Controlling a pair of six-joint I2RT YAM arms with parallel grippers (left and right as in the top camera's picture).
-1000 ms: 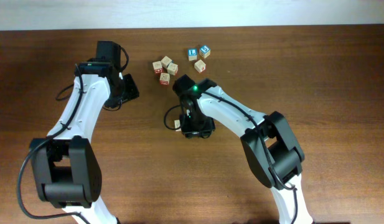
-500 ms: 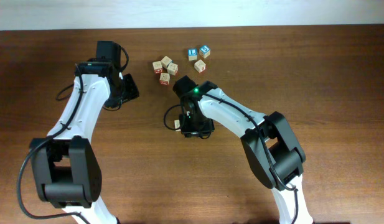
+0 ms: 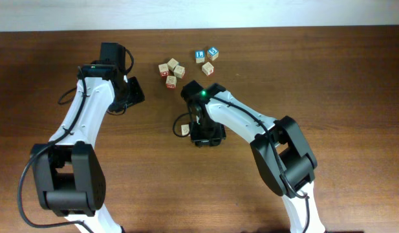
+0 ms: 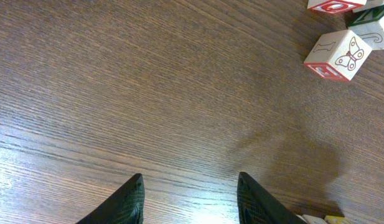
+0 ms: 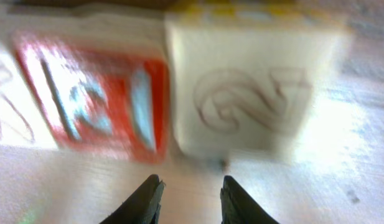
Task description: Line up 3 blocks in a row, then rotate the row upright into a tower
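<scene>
Right pincer point(image 5: 192, 186) near red-letter block point(image 5: 98, 99)

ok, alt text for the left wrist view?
The left hand hangs open over a brown wood table, nothing between its fingers. At upper right sits an alphabet block with a butterfly face, three more blocks cut off behind it.

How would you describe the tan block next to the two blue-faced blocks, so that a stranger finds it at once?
Look at the far middle of the wooden table, at the right-hand one of two clusters. There two blue-faced blocks sit side by side; the tan block lies in front of them, nearer the robot. It alone in that cluster shows no blue.
</scene>
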